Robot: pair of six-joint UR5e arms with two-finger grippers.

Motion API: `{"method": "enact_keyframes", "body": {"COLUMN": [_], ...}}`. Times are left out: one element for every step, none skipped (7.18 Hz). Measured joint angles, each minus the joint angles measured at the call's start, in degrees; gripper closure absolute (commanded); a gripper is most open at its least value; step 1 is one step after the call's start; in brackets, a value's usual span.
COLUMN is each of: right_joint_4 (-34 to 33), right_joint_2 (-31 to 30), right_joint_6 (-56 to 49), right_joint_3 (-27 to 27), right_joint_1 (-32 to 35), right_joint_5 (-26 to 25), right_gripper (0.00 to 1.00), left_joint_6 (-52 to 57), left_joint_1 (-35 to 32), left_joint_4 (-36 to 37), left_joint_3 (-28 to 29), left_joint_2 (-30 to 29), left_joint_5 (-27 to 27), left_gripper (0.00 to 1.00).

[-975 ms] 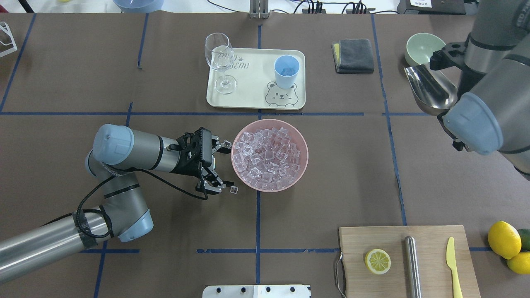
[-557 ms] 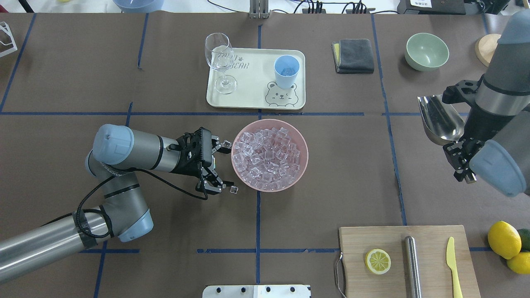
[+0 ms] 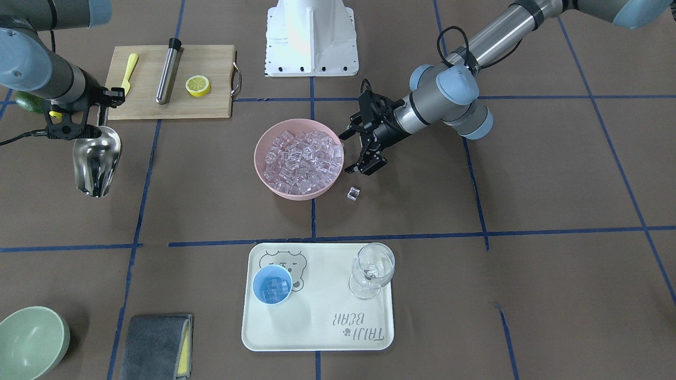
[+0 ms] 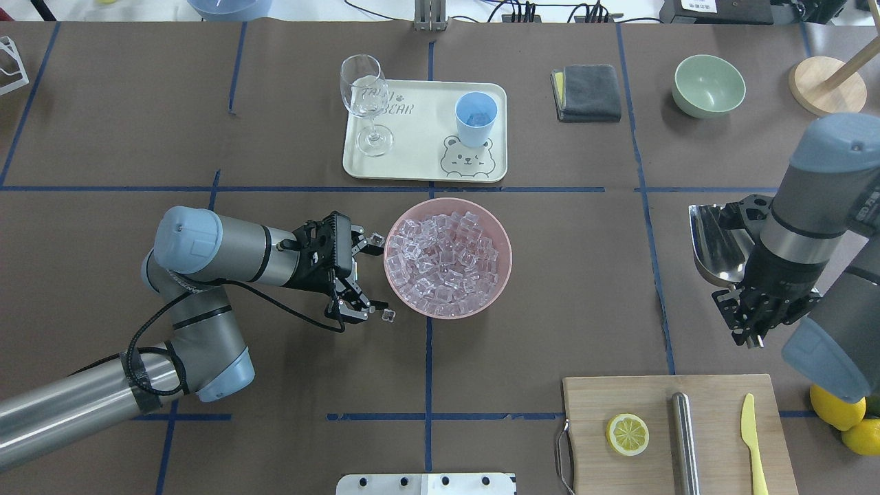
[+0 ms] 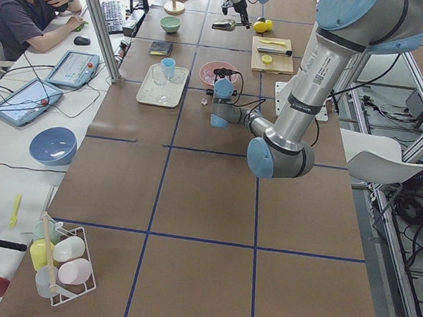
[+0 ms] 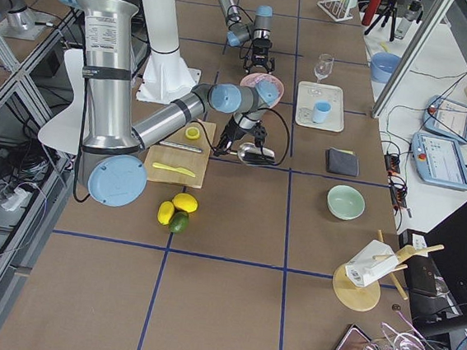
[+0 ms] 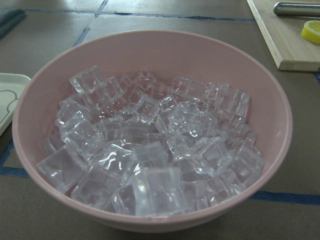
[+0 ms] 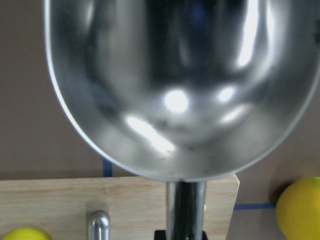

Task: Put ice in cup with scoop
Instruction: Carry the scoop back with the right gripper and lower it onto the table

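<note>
Ice [image 4: 445,258], clear cubes likely slick and hard, fills the round pink plastic bowl [image 4: 505,240]; the light-blue plastic cup [image 4: 476,118] stands at its 12 o'clock. Right end effector [image 3: 94,117] grips the rigid shiny steel scoop [image 4: 715,244] by its rod handle at 3 o'clock; left end effector [image 4: 375,276] gapes wide, empty.

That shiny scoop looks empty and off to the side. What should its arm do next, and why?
Probably lower the scoop to the table and let go of it. The right gripper holds it empty, well apart from the bowl, and the cup already has ice in it.
</note>
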Motion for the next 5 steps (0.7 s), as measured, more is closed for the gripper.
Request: {"method": "enact_keyframes", "body": {"right_joint_4": [3.8,8.4,12.0,13.9,14.6], "right_joint_2": [-0.5,-0.7,-0.7,-0.7,-0.5], "right_joint_6": [4.0,7.4,9.9,11.1,11.6], "right_joint_3": [-1.7,-4.0,-6.1,-7.6,-8.3], "right_joint_1": [-1.9,-3.5,-4.8,-5.9,-6.4], "right_joint_5": [-1.0,-1.8,-2.4,-3.0,-3.3], "right_gripper": [1.0,1.0,1.0,1.0,1.0], "left_joint_6": [0.0,0.0,0.0,0.0,0.0], "left_joint_1": [0.0,0.0,0.0,0.0,0.0], "left_joint_4": [0.0,0.0,0.0,0.0,0.0], "left_joint_3": [0.0,0.0,0.0,0.0,0.0], "left_joint_2": [0.0,0.0,0.0,0.0,0.0], "left_joint_5": [0.0,0.0,0.0,0.0,0.0], "left_gripper": [0.0,0.0,0.0,0.0,0.0]}}
